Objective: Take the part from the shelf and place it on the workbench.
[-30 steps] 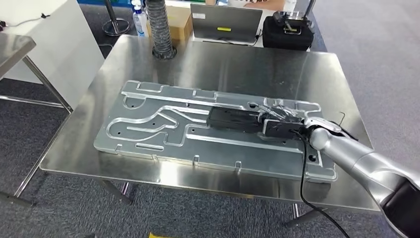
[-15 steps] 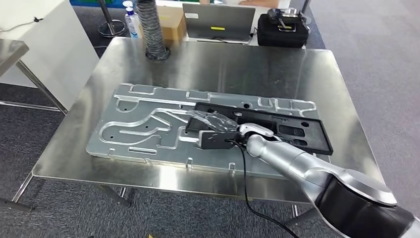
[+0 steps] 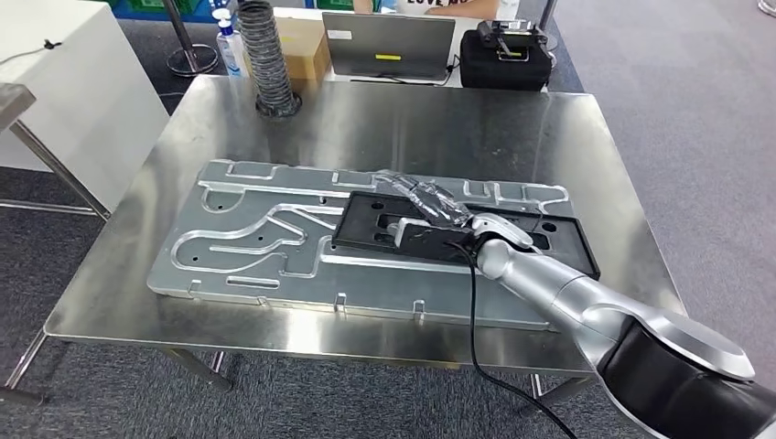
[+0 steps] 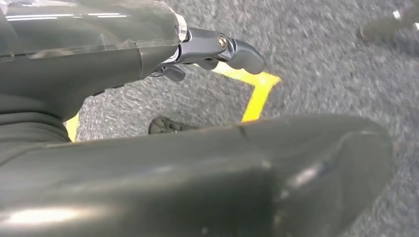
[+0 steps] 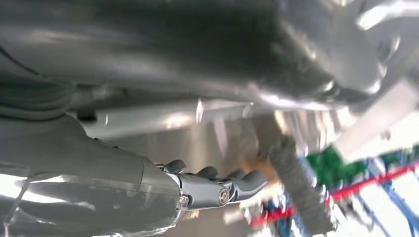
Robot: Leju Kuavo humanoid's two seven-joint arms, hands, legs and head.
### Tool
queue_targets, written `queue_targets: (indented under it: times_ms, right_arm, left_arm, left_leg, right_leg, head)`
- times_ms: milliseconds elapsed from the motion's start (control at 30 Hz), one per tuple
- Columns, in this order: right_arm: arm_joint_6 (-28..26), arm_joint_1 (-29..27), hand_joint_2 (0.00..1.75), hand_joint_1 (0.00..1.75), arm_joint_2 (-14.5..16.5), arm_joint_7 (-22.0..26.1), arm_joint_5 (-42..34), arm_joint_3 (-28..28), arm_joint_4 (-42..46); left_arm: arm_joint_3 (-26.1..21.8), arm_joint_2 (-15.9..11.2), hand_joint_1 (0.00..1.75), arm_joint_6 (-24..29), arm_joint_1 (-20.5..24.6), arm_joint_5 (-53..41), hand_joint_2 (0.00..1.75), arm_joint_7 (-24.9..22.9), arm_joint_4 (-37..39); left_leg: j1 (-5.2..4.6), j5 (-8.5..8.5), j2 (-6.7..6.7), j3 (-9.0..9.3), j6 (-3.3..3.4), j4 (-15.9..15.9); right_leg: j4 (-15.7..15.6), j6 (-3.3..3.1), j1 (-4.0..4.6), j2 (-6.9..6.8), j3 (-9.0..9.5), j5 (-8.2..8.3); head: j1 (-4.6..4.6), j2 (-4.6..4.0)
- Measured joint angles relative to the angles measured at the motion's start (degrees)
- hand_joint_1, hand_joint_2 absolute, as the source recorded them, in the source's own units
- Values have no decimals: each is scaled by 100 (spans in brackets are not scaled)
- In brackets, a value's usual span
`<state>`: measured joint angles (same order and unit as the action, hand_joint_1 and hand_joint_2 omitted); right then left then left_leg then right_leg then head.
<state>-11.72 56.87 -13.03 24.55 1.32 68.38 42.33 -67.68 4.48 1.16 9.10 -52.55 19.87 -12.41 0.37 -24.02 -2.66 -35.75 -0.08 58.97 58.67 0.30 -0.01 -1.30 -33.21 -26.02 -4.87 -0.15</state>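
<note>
Part (image 3: 458, 229) lies on aluminium plate (image 3: 247, 238), under right hand (image 3: 425, 203).

Left hand (image 4: 207, 49) is hanging over grey carpet (image 4: 321, 59), dark fingers (image 4: 242, 52) reaching toward upper centre of the frame, nothing held between them. Thick grey thumb (image 4: 222, 177) is spanning the lower half. Yellow floor tape (image 4: 259, 91) is showing at centre, bent at a corner.

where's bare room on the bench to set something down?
Bare bench between the hose and the fixture plate; also the right strip beside the plate. Crowded mid-plate: the black part lies there under the right hand.
</note>
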Motion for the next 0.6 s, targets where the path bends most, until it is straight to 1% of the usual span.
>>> queue_targets:
  times_ms: [33, 67, 100, 133, 167, 200, 233, 267, 300, 333, 367, 400, 433, 467, 500, 533, 567, 600]
  right_arm:
    - [-258, 1, 0, 0, -29, 106, 44, -87, -10]
    - [-561, 1, 0, 0, -38, 221, 111, -211, -22]
    - [-871, -1, 0, 0, -34, 331, 207, -376, -31]
    - [-1129, -8, 0, 0, -20, 413, 337, -579, -25]
    - [-1296, -27, 0, 0, 0, 460, 476, -792, -9]
    - [-1387, -57, 0, 0, 23, 482, 616, -998, 12]
    - [-1447, -102, 0, 0, 40, 485, 755, -1183, 38]
    - [-1555, -164, 0, 0, 50, 489, 891, -1342, 73]
    - [-1751, -248, 0, 0, 54, 493, 1067, -1524, 149]
    - [-2024, -367, 0, 0, 55, 495, 1340, -1755, 309]
    - [-2301, -540, 0, 0, 55, 496, 1677, -2059, 566]
    - [-2525, -776, 0, 0, 67, 500, 2045, -2456, 917]
    - [-2669, -1084, 0, 0, 94, 526, 2363, -2895, 1364]
    - [-2737, -1455, 0, 0, 144, 577, 2561, -3365, 1844]
    - [-2771, -1861, 0, 0, 210, 653, 2663, -3836, 2325]
    - [-2792, -2291, 0, 0, 289, 755, 2706, -4305, 2822]
    - [-2808, -2720, 0, 0, 365, 859, 2738, -4785, 3298]
    - [-2802, -3134, 0, 0, 419, 959, 2779, -5251, 3750]
  left_arm:
    - [-2, 0, 0, -18, -6, 20, 0, 24, 0]
    - [-8, -2, 0, -43, -11, 49, 0, 56, 0]
    - [-19, -7, 0, -72, -19, 84, 0, 89, 0]
    - [-36, -14, 0, -100, -29, 113, 0, 119, 0]
    - [-58, -25, 0, -124, -46, 138, 0, 143, 0]
    - [-82, -34, 0, -143, -67, 154, 0, 159, 0]
    - [-103, -42, 0, -156, -88, 161, 0, 169, 0]
    - [-120, -48, 0, -168, -108, 171, 0, 178, 0]
    - [-133, -50, 0, -179, -125, 188, 0, 185, 0]
    - [-145, -51, 0, -189, -143, 210, 0, 194, 0]
    - [-161, -52, 0, -201, -169, 239, 0, 201, 1]
    - [-185, -53, 0, -209, -202, 275, 0, 209, 1]
    - [-218, -55, 0, -216, -244, 309, 0, 217, 1]
    - [-256, -59, 0, -223, -295, 347, 0, 225, 1]
    - [-294, -63, 0, -226, -345, 383, 0, 232, 0]
    - [-334, -68, 0, -229, -392, 415, 0, 238, 0]
    - [-374, -78, 0, -229, -431, 447, 0, 246, 0]
    - [-410, -86, 0, -227, -461, 473, 0, 252, 0]
  left_leg:
    - [-1, 16, 4, 11, 45, -14]
    - [4, 38, 13, 21, 85, -33]
    - [15, 56, 29, 28, 116, -52]
    - [21, 66, 48, 33, 135, -60]
    - [19, 68, 69, 32, 144, -62]
    - [16, 66, 90, 31, 149, -62]
    - [14, 64, 107, 32, 152, -61]
    - [13, 61, 122, 34, 154, -60]
    - [12, 58, 137, 40, 155, -60]
    - [11, 53, 154, 51, 153, -60]
    - [8, 45, 176, 66, 145, -61]
    - [0, 33, 200, 79, 130, -57]
    - [-2, 21, 235, 90, 110, -56]
    - [-1, 6, 277, 102, 83, -59]
    - [4, -7, 323, 116, 55, -61]
    - [13, -31, 367, 122, 27, -58]
    - [21, -89, 386, 121, 3, -16]
    - [23, -212, 385, 79, -15, 124]
  right_leg:
    - [8, 27, -11, -9, -12, -15]
    - [72, 49, -23, -9, -50, -70]
    - [246, 68, -33, 1, -131, -184]
    - [537, 82, -47, 16, -259, -347]
    - [926, 96, -57, 38, -431, -528]
    - [1324, 109, -66, 53, -611, -676]
    - [1603, 117, -72, 59, -744, -739]
    - [1675, 115, -76, 60, -786, -694]
    - [1506, 103, -75, 57, -715, -547]
    - [1139, 78, -65, 30, -545, -334]
    - [698, 41, -35, -60, -335, -148]
    - [308, 5, 7, -149, -159, -29]
    - [50, -25, 50, -218, -46, 26]
    - [-71, -47, 89, -248, 1, 19]
    - [-111, -62, 109, -199, 9, 15]
    - [-132, -84, 100, -144, 25, 29]
    - [-164, -109, 90, -98, 46, 45]
    - [-196, -137, 74, -63, 64, 64]
  head:
    - [0, 0]
    - [0, -1]
    - [0, -1]
    - [0, -1]
    - [0, -1]
    - [0, 0]
    - [0, 0]
    - [0, 0]
    - [0, 0]
    - [0, 0]
    - [0, 0]
    - [0, 0]
    - [0, 0]
    - [0, 0]
    - [0, 0]
    - [0, 0]
    - [0, 0]
    - [0, 0]
